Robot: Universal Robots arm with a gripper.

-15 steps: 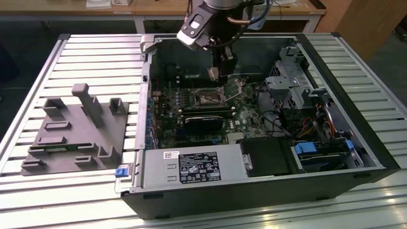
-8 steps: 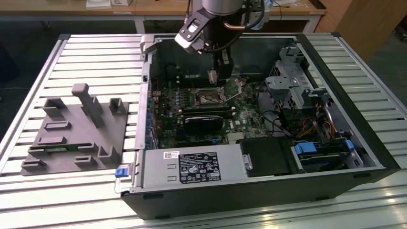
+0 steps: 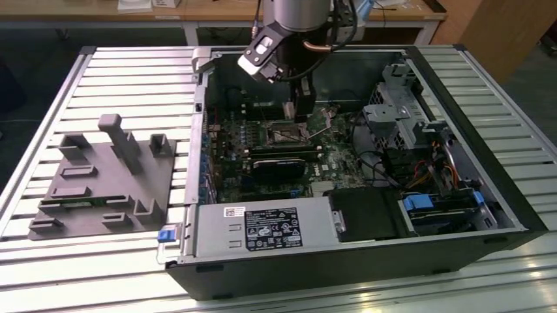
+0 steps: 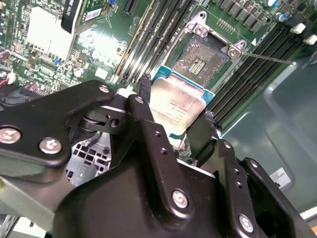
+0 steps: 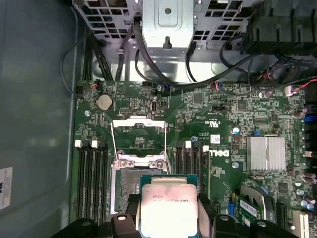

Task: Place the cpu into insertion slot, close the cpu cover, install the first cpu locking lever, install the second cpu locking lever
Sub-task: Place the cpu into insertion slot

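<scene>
the gripper [image 4: 176, 103] is clamped on the cpu [image 4: 171, 113], held face-up above the green board [image 5: 208, 114] just beside the open insertion slot [image 5: 136, 187], which sits between the memory slots [image 5: 91, 178], with the cpu cover [image 5: 139, 122] flipped up beyond it.

Nothing safely readable. Cpu [image 5: 171, 210] face has lines of dark print, too small to read. White logo lettering [image 5: 218, 152] sits on the board [image 5: 233, 114]. A label [image 3: 271, 229] with symbols is on the power supply [image 3: 216, 238], print too small. A white sticker [image 5: 4, 187] on the case wall [image 5: 34, 124] is illegible.
</scene>
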